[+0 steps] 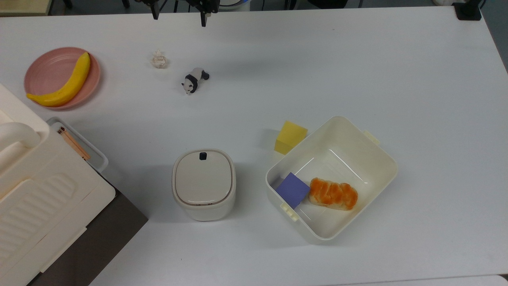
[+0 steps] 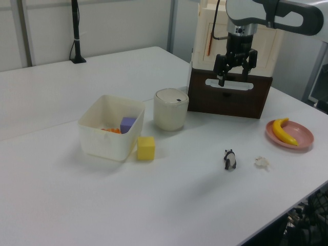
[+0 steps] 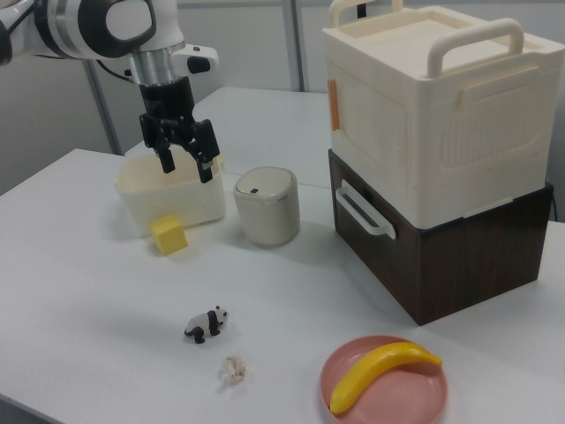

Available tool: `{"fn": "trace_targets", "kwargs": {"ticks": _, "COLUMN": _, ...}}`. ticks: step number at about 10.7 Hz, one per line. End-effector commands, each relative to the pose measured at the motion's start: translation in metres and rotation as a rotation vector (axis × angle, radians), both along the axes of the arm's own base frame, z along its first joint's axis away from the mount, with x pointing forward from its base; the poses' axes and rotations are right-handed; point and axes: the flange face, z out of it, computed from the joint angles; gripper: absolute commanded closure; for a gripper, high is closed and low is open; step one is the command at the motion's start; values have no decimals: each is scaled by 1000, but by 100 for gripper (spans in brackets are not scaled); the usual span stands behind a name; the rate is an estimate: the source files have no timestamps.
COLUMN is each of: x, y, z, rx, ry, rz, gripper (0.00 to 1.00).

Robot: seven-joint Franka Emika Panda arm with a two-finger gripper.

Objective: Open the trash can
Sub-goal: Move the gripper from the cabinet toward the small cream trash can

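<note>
White tabletop [image 1: 357, 71]. Small cream rounded-square plastic trash can [image 1: 203, 184], beige lid shut, beside lidless cream tub [image 1: 381, 159]. Black two-finger gripper [image 2: 235, 77] raised above the table, fingers spread, holding nothing.

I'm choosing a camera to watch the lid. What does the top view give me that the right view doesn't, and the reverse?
Top view: the tub's inside, with a purple block and bread, and the trash can's lid face on. Right view: how high the open gripper hangs above the table, and the appliance's dark base. Both: the can shut, its button, the banana, the panda.
</note>
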Motion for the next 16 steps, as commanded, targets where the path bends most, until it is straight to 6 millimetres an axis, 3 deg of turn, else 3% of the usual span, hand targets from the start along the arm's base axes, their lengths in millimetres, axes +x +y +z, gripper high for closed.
{"fn": "trace_targets", "kwargs": {"ticks": 1, "x": -4, "y": -3, "z": 4, "rx": 18, "ry": -1, "rz": 12, "gripper": 0}}
{"fn": "trace_targets", "kwargs": {"ticks": 8, "x": 3, "y": 7, "z": -7, "rx": 6, "ry": 17, "rz": 104, "gripper": 0}}
{"fn": "trace_targets", "kwargs": {"ticks": 12, "x": 4, "y": 23, "z": -3, "rx": 14, "ry": 18, "rz": 155, "gripper": 0}}
{"fn": "trace_targets", "kwargs": {"ticks": 16, "x": 4, "y": 25, "z": -1, "rx": 21, "ry": 14, "rz": 162, "gripper": 1}}
